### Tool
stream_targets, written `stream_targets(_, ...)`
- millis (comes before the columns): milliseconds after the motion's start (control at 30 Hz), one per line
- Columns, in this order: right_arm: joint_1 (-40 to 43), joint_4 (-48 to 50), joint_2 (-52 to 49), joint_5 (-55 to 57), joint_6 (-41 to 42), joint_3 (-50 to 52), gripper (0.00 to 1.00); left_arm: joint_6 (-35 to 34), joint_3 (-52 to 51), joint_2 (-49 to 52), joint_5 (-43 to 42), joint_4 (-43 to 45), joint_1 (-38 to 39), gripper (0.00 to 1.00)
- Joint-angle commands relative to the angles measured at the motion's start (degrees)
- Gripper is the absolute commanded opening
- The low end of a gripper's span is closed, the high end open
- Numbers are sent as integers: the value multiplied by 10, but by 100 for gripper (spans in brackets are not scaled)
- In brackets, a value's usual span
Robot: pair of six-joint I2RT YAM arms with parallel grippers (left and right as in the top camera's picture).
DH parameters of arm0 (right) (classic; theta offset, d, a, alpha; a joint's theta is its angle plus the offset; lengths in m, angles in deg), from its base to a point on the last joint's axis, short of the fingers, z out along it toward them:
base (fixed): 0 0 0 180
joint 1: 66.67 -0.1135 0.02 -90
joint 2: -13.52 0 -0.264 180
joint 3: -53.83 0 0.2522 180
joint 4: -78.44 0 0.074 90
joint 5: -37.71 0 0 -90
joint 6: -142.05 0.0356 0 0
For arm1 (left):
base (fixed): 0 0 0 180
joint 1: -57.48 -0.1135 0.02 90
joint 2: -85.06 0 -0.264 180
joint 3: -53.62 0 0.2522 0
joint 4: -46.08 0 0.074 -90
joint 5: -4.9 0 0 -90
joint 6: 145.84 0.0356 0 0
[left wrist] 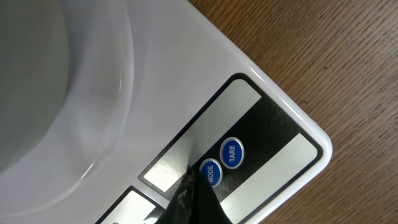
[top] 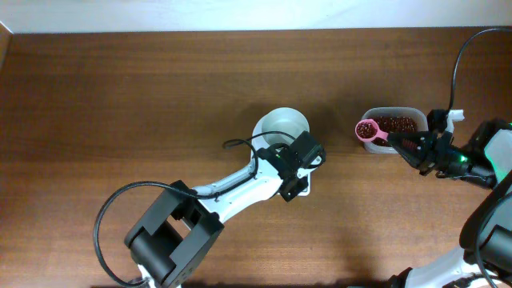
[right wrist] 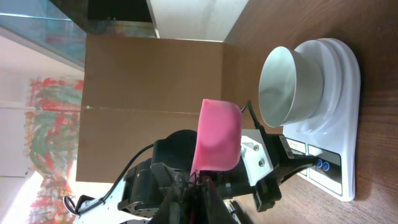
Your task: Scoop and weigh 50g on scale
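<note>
Holding tool (right): the right tool (top: 398, 143) is closed narrow on the handle of the pink scoop (top: 378, 136). In the overhead view the cup lies at the tool's 9 o'clock.
Left tool: the left tool (left wrist: 188, 198) is closed to a single dark tip at the edge of the blue MODE button (left wrist: 210, 172). Whether it touches the button cannot be told.
Beans: a small heap of dark red-brown beans (top: 366, 129) fills the scoop's cup. A larger lot lies in the clear tub (top: 400, 110), and the cup is at the tub's 9 o'clock rim.
Scale: the white scale (right wrist: 339, 93) carries a round white bowl (top: 282, 126). It lies at 9 o'clock from the tub, apart from it.
Counts: two arms, two tools, one scoop, one tub, one scale, one bowl and two blue buttons, MODE and TARE (left wrist: 232, 152).
Hidden: in the overhead view the left arm covers nearly all of the scale's base. The display cannot be read. The right wrist view shows the scoop from beneath, so its load is out of sight there, and the frame edge cuts off the left arm.
Surface: a dark brown wood-grain worktop (top: 120, 96).
Room: a pale strip runs along the 12 o'clock edge in the overhead view. The right wrist view shows a brown panel (right wrist: 143, 81) and a wall blotched red and green (right wrist: 37, 118).
</note>
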Motion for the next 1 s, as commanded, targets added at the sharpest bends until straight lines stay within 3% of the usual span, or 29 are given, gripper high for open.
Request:
stream_targets(0, -3, -2, 15, -1, -9, 0, 4, -10, -4, 36, 23, -3, -4, 0)
stream_targets(267, -3, -2, 15, -1, -9, 0, 4, -9, 17, 21, 24, -75, -4, 0)
stream_targets(567, -3, -2, 15, -5, -9, 0, 4, 19, 135, -133, 24, -167, -15, 0)
stream_targets(767, -3, 5, 15, -3, -9, 0, 4, 19, 135, -233, 23, -236, -96, 0)
stream_targets(867, -3, 5, 15, -4, -9, 0, 4, 57, 135, -277, -47, -254, -144, 1)
stream_targets(900, -3, 5, 15, -4, -9, 0, 4, 73, 135, -290, -81, -260, -160, 4)
stream_targets(967, -3, 5, 15, -3, -9, 0, 4, 92, 135, -312, -141, -274, -195, 27)
